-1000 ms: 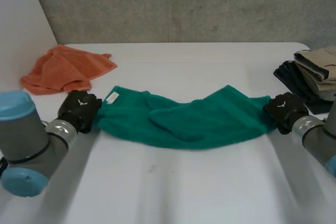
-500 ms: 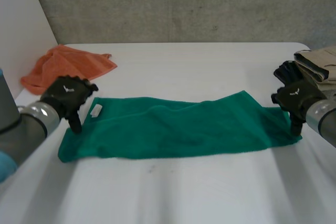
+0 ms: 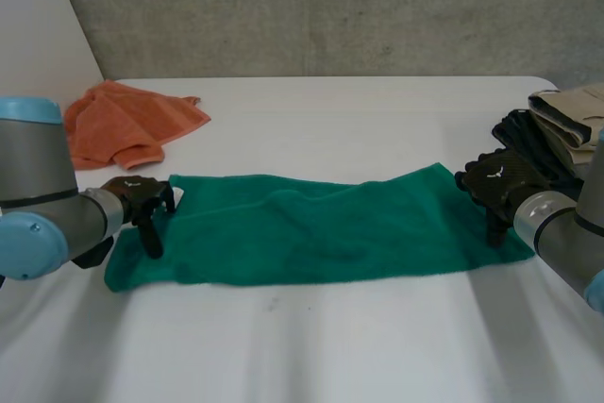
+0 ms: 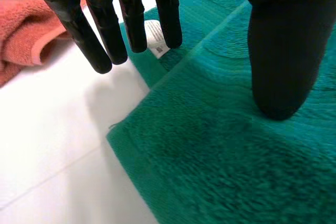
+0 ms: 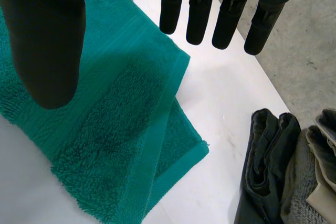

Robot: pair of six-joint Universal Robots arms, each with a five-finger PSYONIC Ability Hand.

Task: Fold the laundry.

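Observation:
A green towel (image 3: 321, 233) lies flat on the white table (image 3: 330, 346), folded into a long strip two layers thick. My left hand (image 3: 137, 197) hovers over its left end, fingers straight and spread, holding nothing. In the left wrist view my left hand (image 4: 131, 19) hangs above the towel (image 4: 236, 156) edge near a white label (image 4: 156, 43), thumb low over the cloth. My right hand (image 3: 500, 181) stands open over the right end. In the right wrist view its thumb (image 5: 47, 40) and straight fingers are apart above the towel's (image 5: 121, 129) corner.
An orange cloth (image 3: 118, 125) lies crumpled at the back left, close to my left hand (image 4: 21, 24). A stack of folded dark and beige clothes (image 3: 566, 129) sits at the right edge, just beyond the towel's right corner (image 5: 273, 177).
One second ago both hands gripped the towel's bunched ends. They pulled it out straight and flat and let go. Both hands now stand open over its ends.

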